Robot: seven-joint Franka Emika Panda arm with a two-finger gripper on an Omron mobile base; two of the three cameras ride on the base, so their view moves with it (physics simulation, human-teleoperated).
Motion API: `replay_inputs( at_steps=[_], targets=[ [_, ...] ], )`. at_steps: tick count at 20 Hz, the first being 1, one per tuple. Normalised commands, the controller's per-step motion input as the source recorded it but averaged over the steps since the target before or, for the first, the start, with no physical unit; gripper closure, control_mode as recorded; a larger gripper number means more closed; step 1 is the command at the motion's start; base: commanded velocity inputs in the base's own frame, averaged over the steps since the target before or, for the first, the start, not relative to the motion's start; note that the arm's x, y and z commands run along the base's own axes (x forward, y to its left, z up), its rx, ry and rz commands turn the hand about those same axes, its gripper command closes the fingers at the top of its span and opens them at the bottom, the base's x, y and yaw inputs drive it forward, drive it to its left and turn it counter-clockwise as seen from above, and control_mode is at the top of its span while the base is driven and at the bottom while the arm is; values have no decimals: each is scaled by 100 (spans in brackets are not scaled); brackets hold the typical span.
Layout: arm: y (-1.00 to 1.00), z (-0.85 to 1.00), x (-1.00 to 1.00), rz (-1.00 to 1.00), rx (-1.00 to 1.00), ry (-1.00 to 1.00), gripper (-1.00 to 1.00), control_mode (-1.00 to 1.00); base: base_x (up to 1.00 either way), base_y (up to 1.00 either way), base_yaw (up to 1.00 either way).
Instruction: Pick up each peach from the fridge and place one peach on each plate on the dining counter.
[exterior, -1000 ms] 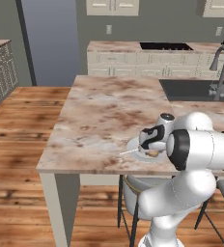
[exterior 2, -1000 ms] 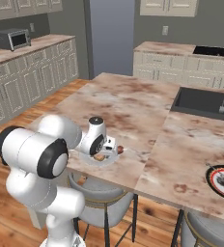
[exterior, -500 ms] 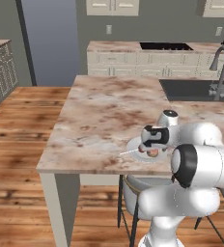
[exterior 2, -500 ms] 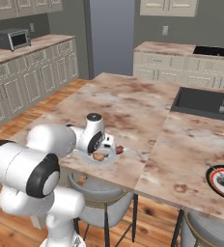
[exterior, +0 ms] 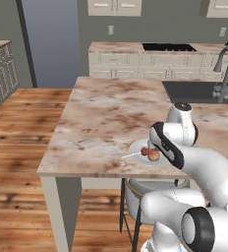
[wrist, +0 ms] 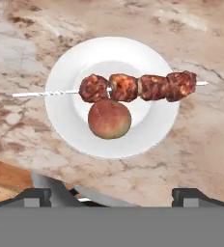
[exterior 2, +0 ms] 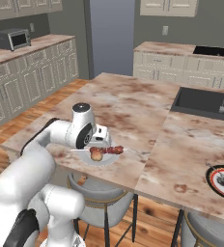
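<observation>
One round peach (wrist: 109,118), orange-red and dull-skinned, lies on the smooth white round plate (wrist: 65,125) near the front edge of the brown-veined marble bench (wrist: 196,140). Touching it, a skewer (wrist: 138,87) of four red meat chunks spans the plate sideways. The gripper (wrist: 111,195) hangs above, fingers spread and empty. A second, dark-rimmed plate (exterior 2: 223,180) sits well apart.

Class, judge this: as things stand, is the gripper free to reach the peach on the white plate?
Probably yes. The gripper is open directly above the peach on the white plate. The meat skewer touches only one side of it.
</observation>
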Motion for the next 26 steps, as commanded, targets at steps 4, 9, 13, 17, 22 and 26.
replay_inputs(
  at_steps=[4,9,13,17,22,26],
  targets=[
    [13,97,-100,0,-4,-23,-100,-100,0,0,0],
    [13,97,-100,0,0,-19,-100,-100,0,0,0],
    [14,100,-96,0,0,-14,-100,-100,0,0,0],
    [9,100,-87,0,0,0,-100,-100,0,0,0],
    [2,60,-86,2,0,0,-100,-100,0,0,0],
    [1,49,-69,0,2,0,-100,-100,0,0,0]
  ],
)
